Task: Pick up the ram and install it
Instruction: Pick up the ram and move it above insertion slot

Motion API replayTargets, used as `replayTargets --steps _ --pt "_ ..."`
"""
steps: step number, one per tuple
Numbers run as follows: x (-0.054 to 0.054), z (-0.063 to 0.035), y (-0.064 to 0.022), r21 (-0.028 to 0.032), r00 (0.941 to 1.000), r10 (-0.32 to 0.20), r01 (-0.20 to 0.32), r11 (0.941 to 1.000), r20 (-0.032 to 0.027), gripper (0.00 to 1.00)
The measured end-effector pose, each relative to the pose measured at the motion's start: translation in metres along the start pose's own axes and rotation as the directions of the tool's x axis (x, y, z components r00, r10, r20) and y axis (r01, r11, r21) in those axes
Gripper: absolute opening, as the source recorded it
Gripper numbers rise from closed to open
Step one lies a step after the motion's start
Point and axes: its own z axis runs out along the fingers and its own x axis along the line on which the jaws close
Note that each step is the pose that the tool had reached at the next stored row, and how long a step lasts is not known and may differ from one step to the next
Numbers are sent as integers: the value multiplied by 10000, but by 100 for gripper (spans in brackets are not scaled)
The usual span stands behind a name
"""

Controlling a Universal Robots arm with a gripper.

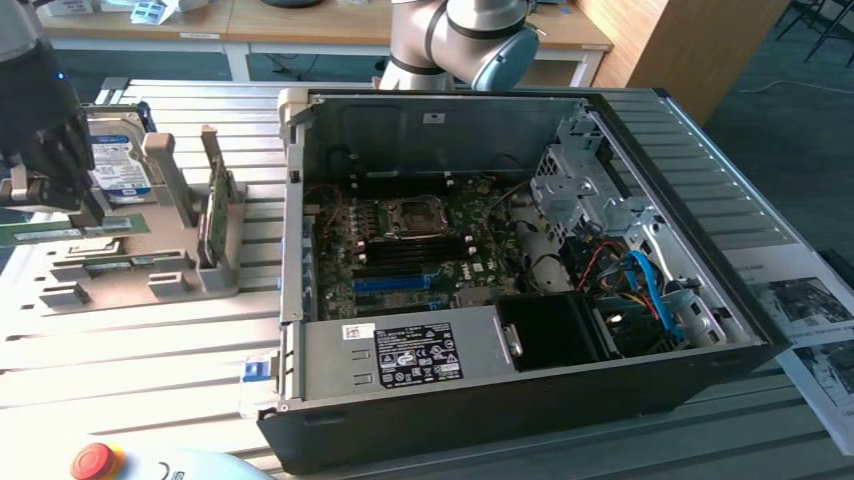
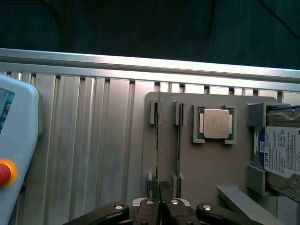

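The ram (image 2: 158,140) is a thin green stick seen edge-on, running lengthwise along one slot of the grey parts holder (image 2: 206,164). My gripper (image 2: 161,202) is shut around its middle, with both black fingertips pressed against it. In the exterior view the gripper (image 1: 60,220) hangs at the far left over the holder (image 1: 134,270), with the ram (image 1: 114,227) showing as a green strip just under it. I cannot tell whether the stick still rests in its slot or is slightly lifted.
A second green stick (image 2: 178,140) stands in the neighbouring slot. A processor (image 2: 216,123) and a blue-labelled hard drive (image 2: 281,154) also sit on the holder. The open computer case (image 1: 747,330) with its motherboard (image 1: 400,240) lies at the exterior view's right. A pendant with a red button (image 2: 3,171) is nearby.
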Motion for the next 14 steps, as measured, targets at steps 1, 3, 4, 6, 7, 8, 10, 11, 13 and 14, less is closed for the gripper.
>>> replayTargets --steps 1,3,4,6,7,8,10,11,13,14 --pt "0 -24 1 1 10000 1 -1 10000 1 12" --pt "0 -74 3 1 10000 2 -2 10000 1 12" --pt "0 -97 3 0 10000 3 -3 10000 1 12" --pt "0 -142 5 1 10000 4 -4 10000 1 12" --pt "0 -165 6 1 10000 5 -5 10000 1 12" --pt "0 -189 7 0 10000 6 -6 10000 0 12" --pt "0 -240 9 0 10000 8 -8 10000 0 12" --pt "0 -265 10 0 10000 9 -9 10000 0 12" --pt "0 -318 12 0 10000 12 -12 10000 -1 12" --pt "1 -343 12 0 10000 13 -13 10000 -1 12"
